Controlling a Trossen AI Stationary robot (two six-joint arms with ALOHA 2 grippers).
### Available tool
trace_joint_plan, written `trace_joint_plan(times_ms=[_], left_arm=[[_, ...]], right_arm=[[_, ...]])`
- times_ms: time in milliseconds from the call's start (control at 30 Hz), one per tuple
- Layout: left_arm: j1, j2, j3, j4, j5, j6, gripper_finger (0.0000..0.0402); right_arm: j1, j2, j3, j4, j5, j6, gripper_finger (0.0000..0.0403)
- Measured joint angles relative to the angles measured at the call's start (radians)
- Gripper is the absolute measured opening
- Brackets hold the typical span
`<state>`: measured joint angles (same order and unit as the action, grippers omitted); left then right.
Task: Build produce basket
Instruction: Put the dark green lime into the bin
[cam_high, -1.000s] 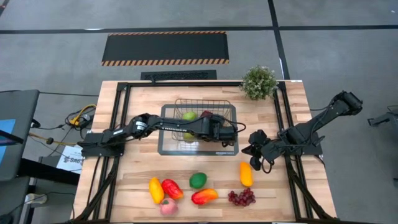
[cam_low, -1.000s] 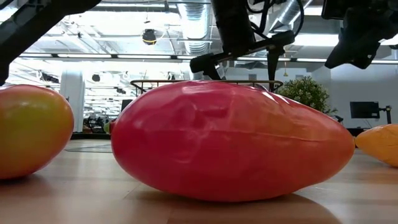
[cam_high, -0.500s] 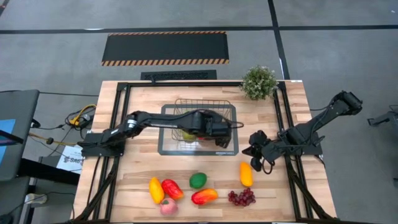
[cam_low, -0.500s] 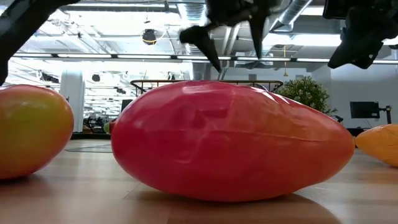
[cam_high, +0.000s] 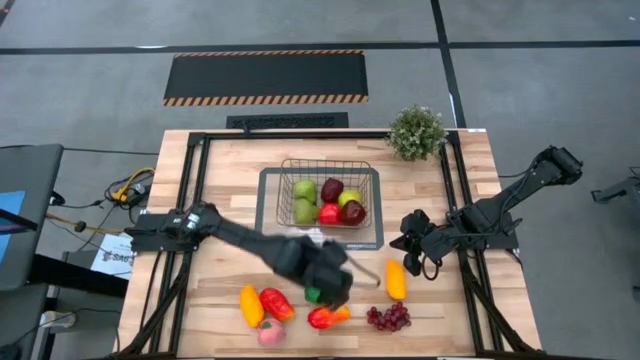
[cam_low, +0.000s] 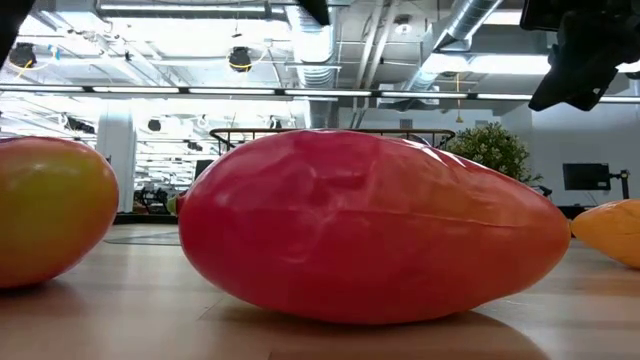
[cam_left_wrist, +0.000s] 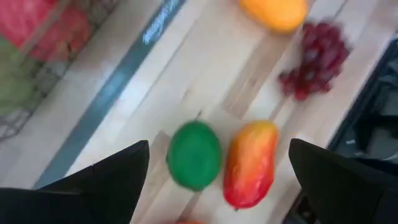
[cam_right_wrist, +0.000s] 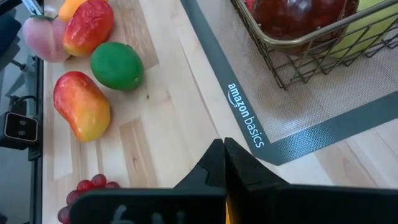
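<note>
I am holding the left gripper (cam_high: 335, 285) over the near part of the table, its fingers (cam_left_wrist: 106, 180) spread wide and gripping nothing. Directly beneath it, between the two fingers in the left wrist view, a round green fruit (cam_left_wrist: 194, 154) is lying on the wood, and a red and orange mango (cam_left_wrist: 250, 163) is lying just beside that. Farther out from this gripper, a bunch of purple grapes (cam_left_wrist: 314, 59) and an orange fruit (cam_left_wrist: 273, 12) are sitting on the table. On its other side a yellow fruit (cam_high: 250, 304), a red mango (cam_high: 277, 303) and a pink peach (cam_high: 270, 333) are lying close together near the table's edge.

The wire basket (cam_high: 325, 165) is standing well behind the left gripper on a grey mat (cam_high: 268, 205). Two green fruits (cam_high: 305, 200), a maroon one (cam_high: 331, 188), a red one (cam_high: 328, 213), a yellow-green one (cam_high: 349, 197) and a dark red one (cam_high: 352, 212) are lying inside it.

I am keeping the right gripper (cam_high: 408, 238) parked off to the basket's side, just past the mat's corner, with its fingers (cam_right_wrist: 214, 165) pressed together on nothing. The orange fruit is lying just in front of it. A potted plant (cam_high: 416, 132) is standing at the far edge of the table.
</note>
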<state>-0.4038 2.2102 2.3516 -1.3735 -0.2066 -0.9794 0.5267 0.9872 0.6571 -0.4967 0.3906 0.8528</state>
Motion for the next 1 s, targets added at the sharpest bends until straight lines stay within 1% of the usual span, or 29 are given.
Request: trace_joint_plan(times_ms=[100, 200, 333, 467, 667, 800, 1000], left_arm=[[-0.057, 0.040, -0.001, 0.007, -0.038, -0.001, 0.0371], [-0.089, 0.085, 0.000, 0.000, -0.043, 0.027, 0.0371], [-0.090, 0.155, -0.001, 0.020, -0.016, 0.054, 0.0371], [-0.084, 0.197, -0.001, 0.023, -0.024, 0.054, 0.0371], [-0.065, 0.203, 0.000, -0.008, -0.052, 0.070, 0.0371], [-0.057, 0.203, 0.000, -0.091, -0.049, 0.029, 0.0371], [-0.044, 0.203, 0.000, -0.029, -0.039, 0.043, 0.0383]], right_arm=[[0.006, 0.000, 0.000, -0.001, -0.001, -0.013, 0.0007], [0.010, 0.000, 0.000, -0.001, -0.001, -0.019, 0.0007], [0.010, 0.000, 0.000, -0.002, -0.001, -0.023, 0.0007], [0.010, 0.000, 0.000, -0.004, -0.001, -0.023, 0.0007], [0.010, 0.000, 0.000, -0.004, -0.001, -0.023, 0.0007], [0.010, 0.000, 0.000, -0.005, -0.001, -0.023, 0.0007], [0.010, 0.000, 0.000, -0.005, 0.000, -0.023, 0.0007]])
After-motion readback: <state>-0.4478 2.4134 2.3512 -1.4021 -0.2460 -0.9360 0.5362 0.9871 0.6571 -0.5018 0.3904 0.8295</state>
